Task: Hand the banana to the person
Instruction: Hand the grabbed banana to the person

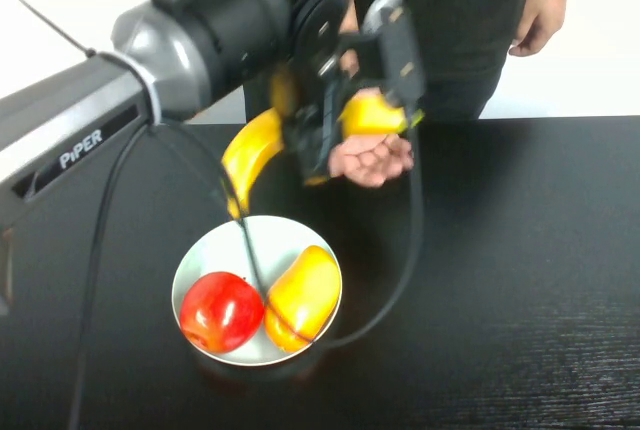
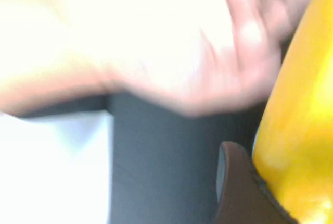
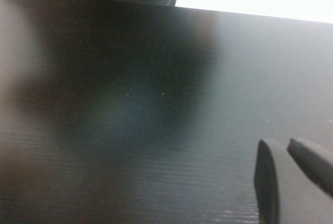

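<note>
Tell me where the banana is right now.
In the high view the banana hangs above the table, behind the white plate, held by the left end effector, its far end over the person's open hand.

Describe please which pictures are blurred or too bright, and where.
High view: the left arm and gripper are blurred by motion; the left gripper holds the banana above the person's open hand, and the apple shows glare. Left wrist view: the hand is overexposed and out of focus, the banana soft. Right wrist view: dark table, right gripper blurred at the edge.
</note>
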